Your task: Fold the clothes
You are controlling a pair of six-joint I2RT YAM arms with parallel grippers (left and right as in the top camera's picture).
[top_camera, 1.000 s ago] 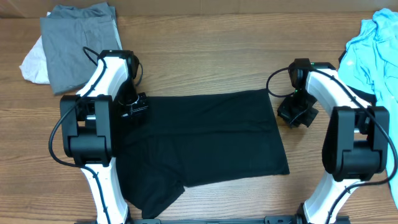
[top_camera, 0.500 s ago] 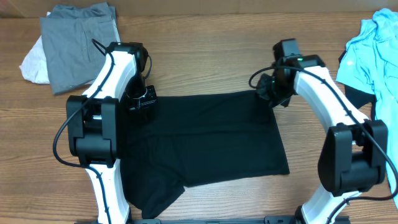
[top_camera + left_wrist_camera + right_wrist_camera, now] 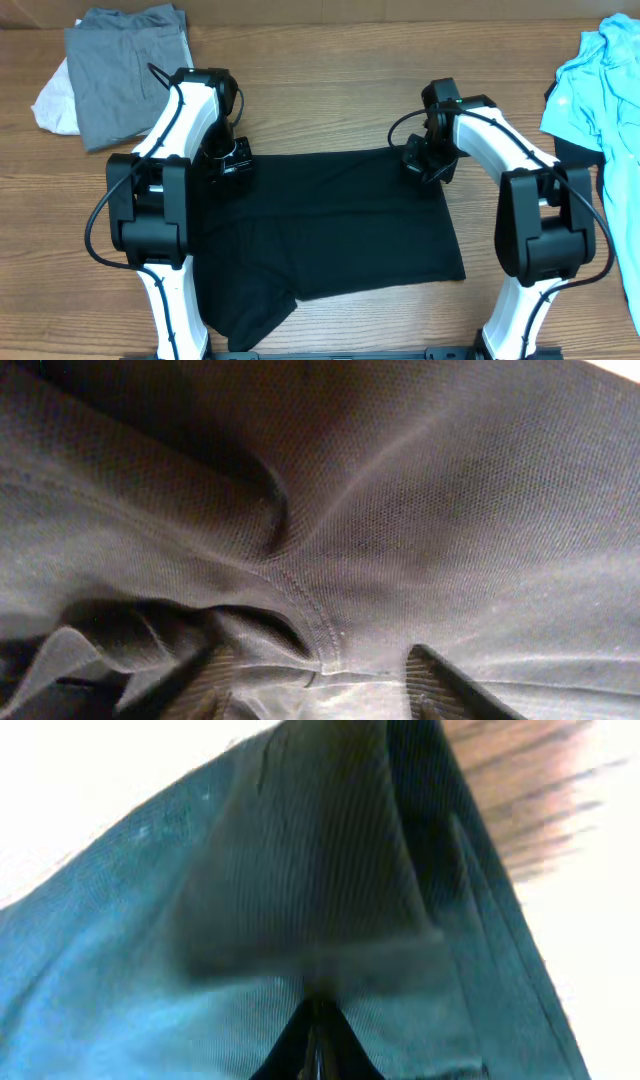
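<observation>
Since a second ago the right gripper [image 3: 422, 162] has swung in from the bare wood beside the black shirt [image 3: 330, 220] to its far right corner and drawn that corner a little inward. The left gripper [image 3: 228, 163] has shifted up to the far left corner and let its jaws part. Its fingers [image 3: 440, 685] now stand spread, with a stitched seam of black cloth bunched between them. The right jaws are pressed together, pinching a fold of the shirt's edge. Pale specks on that fold are too blurred to read. The shirt lies flat at the middle of the table [image 3: 330, 80]. A grey garment [image 3: 130, 70] sits at the far left over a white cloth [image 3: 55, 100]. A light blue garment [image 3: 600, 80] lies at the far right.
</observation>
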